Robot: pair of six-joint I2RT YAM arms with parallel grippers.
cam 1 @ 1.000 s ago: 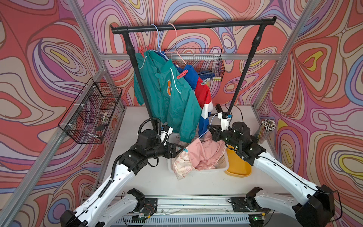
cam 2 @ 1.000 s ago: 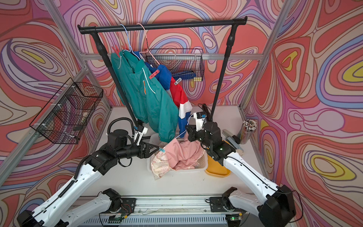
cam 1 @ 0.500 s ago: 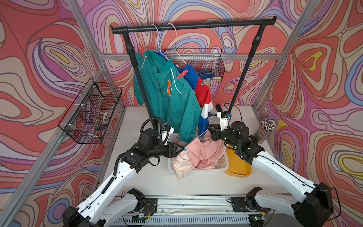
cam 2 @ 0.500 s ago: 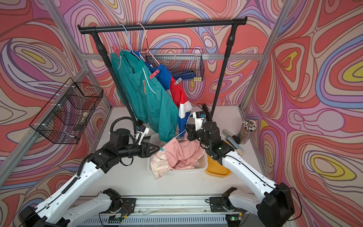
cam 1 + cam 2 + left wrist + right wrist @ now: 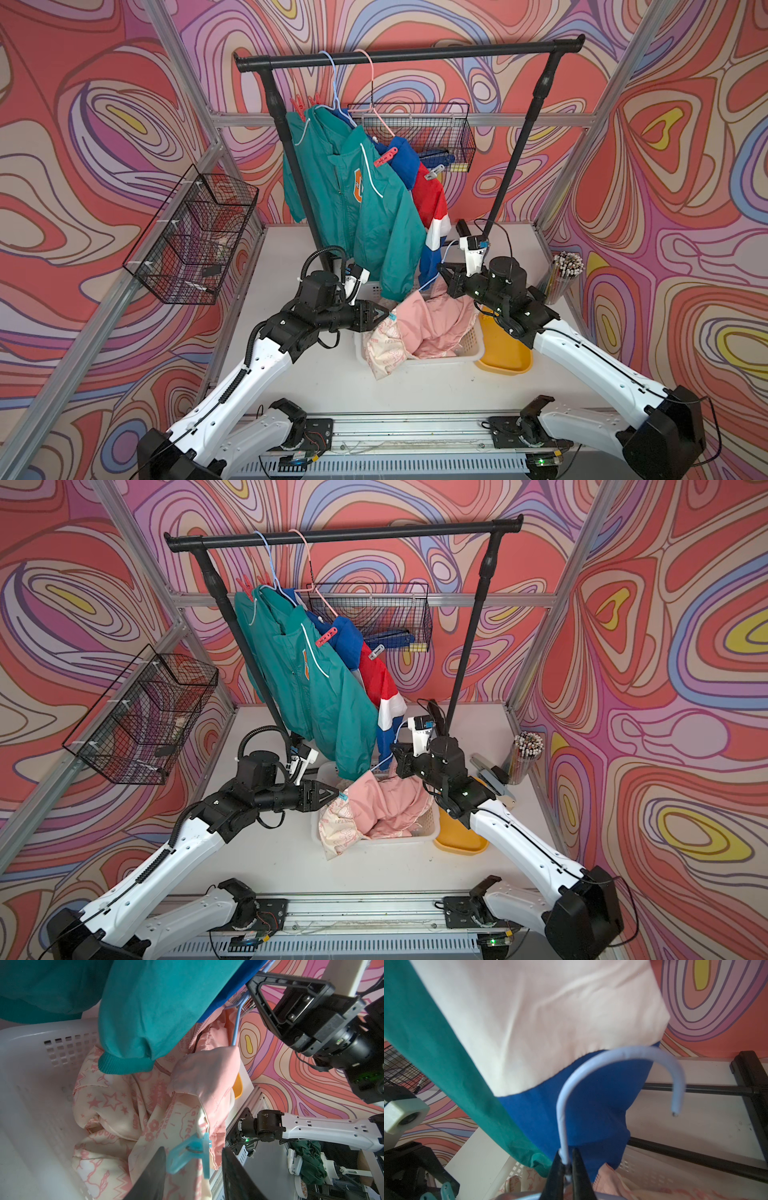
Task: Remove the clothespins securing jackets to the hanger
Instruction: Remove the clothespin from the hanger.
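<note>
The pale pink jacket [image 5: 428, 328] [image 5: 128, 1109] lies heaped in a white basket [image 5: 469, 345]. A teal-blue clothespin [image 5: 187, 1155] [image 5: 392, 316] is clipped on its edge. My left gripper [image 5: 193, 1148] [image 5: 385, 311] stands open around that peg: one finger touches a handle, the other stays clear. My right gripper [image 5: 566, 1152] [image 5: 440, 266] is shut on the neck of the pale blue hanger [image 5: 612, 1057] that rises from the pink jacket. On the rail hang the teal-green jacket [image 5: 365, 208] with coral clothespins [image 5: 384, 159] [image 5: 297, 106], and the blue-red-white jacket [image 5: 428, 195] with a grey clothespin [image 5: 434, 172].
The black garment rack [image 5: 407, 54] spans the back. One wire basket [image 5: 195, 237] hangs on the left wall, another [image 5: 415, 133] on the back wall with a dark-blue object inside. A yellow bin [image 5: 503, 353] sits beside the white basket, a pencil cup [image 5: 561, 274] at far right.
My left gripper has stayed at the teal-blue clothespin on the pink jacket and its jaws have narrowed around it. The right gripper keeps its hold on the hanger, barely moved.
</note>
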